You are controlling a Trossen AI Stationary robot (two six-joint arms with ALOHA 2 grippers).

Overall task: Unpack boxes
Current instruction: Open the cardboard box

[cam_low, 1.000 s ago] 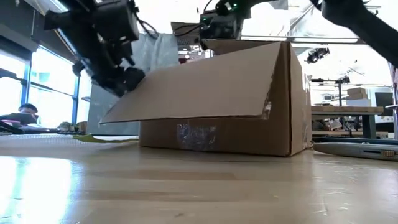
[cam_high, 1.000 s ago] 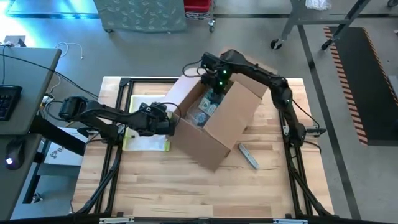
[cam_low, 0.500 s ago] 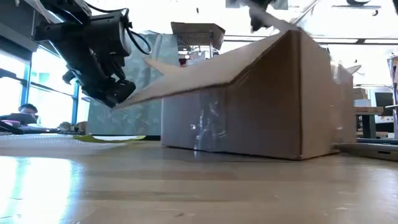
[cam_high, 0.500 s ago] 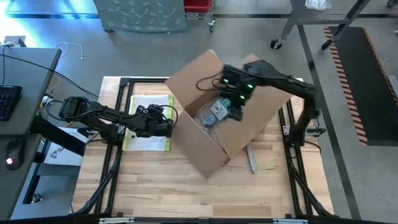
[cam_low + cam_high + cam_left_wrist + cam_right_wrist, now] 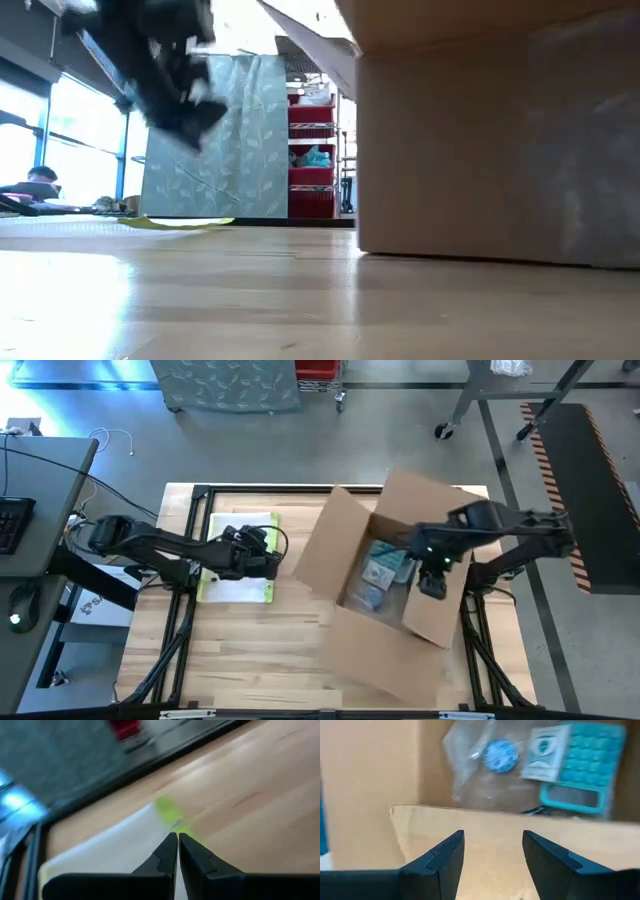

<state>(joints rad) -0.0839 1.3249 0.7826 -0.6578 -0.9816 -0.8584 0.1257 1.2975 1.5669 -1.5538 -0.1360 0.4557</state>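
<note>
The brown cardboard box (image 5: 345, 555) stands open on the table's right half, flaps spread, and fills the right of the low view (image 5: 500, 150). Inside lie a teal calculator (image 5: 580, 775) and a blue round thing in clear plastic (image 5: 500, 755). My right gripper (image 5: 433, 582) hangs open over the box's near-right flap (image 5: 490, 822), pointing steeply down. My left gripper (image 5: 277, 565) is shut, left of the box and apart from it. It hovers above a flat white sheet with a yellow edge (image 5: 172, 815) that lies on the table. My right gripper's fingers (image 5: 445, 852) stand apart above the flat face of the box's near-right flap (image 5: 490, 822), coming from above. Nothing is pinched between them. Whether the fingertips touch the flap, I cannot tell.
The white sheet (image 5: 240, 575) lies flat at the table's left. Bare wood (image 5: 260, 650) is free at the near left. Black frame rails (image 5: 190, 610) run along the table's sides. A desk with a keyboard (image 5: 15, 525) stands off the left edge.
My right gripper has swept toward the table's right and near edges, and the box has slid and turned with it from the centre to the right side. The box's left flap has drawn away from my left gripper, which has stayed shut and risen a little.
</note>
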